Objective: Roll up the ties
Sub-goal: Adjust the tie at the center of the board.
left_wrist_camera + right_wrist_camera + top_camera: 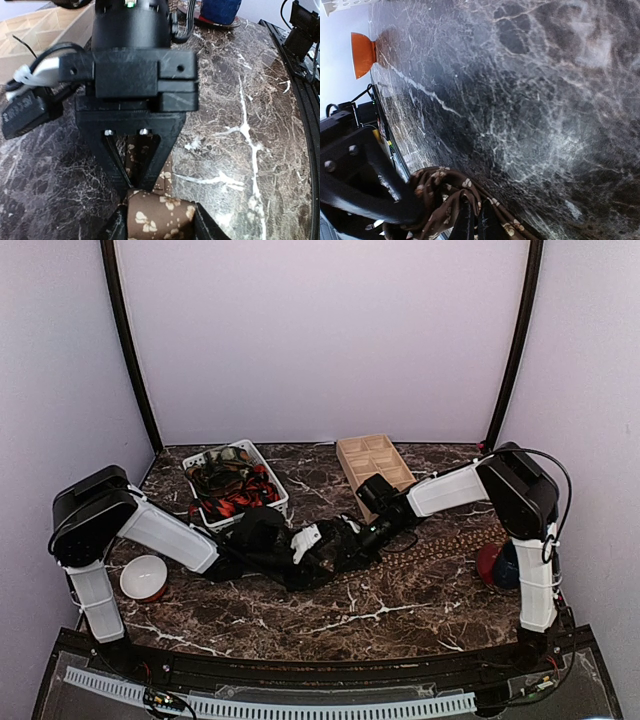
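Note:
A brown tie with tan dots (450, 538) lies stretched across the marble toward the right. Its near end is wound into a roll (157, 216). My left gripper (157, 222) is part open around that roll, one finger on each side; from above it sits at mid-table (335, 545). My right gripper (472, 222) is shut, with the tie's fabric (440, 190) wrapped round its tips. In the left wrist view its fingertips (134, 180) point down into the roll. More ties, red-and-black and dark, lie in a white basket (270, 472).
A wooden divided tray (375, 462) stands at the back centre. A white bowl with a red outside (145, 578) sits near the left arm's base. A red and blue vessel (500, 565) stands by the right arm's base.

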Action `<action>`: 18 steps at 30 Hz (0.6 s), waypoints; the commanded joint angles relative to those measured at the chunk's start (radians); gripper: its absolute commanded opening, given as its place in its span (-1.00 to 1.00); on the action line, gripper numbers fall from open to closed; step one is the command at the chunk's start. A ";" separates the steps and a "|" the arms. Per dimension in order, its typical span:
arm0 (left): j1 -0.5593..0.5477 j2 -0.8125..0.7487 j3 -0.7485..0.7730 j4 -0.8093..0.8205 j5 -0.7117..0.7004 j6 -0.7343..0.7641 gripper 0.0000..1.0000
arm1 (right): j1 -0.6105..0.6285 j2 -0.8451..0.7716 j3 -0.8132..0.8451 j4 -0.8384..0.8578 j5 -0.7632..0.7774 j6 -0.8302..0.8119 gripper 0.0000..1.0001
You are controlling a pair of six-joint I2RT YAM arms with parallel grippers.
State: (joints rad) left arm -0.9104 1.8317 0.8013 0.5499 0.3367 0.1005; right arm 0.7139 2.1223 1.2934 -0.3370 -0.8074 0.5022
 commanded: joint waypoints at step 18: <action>-0.005 -0.015 -0.087 -0.023 -0.027 0.004 0.20 | -0.016 -0.061 -0.063 0.001 0.015 0.009 -0.89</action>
State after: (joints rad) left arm -0.9131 1.8935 0.7662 0.5686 0.3141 0.1146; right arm 0.7040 2.0754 1.2343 -0.3206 -0.8062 0.5098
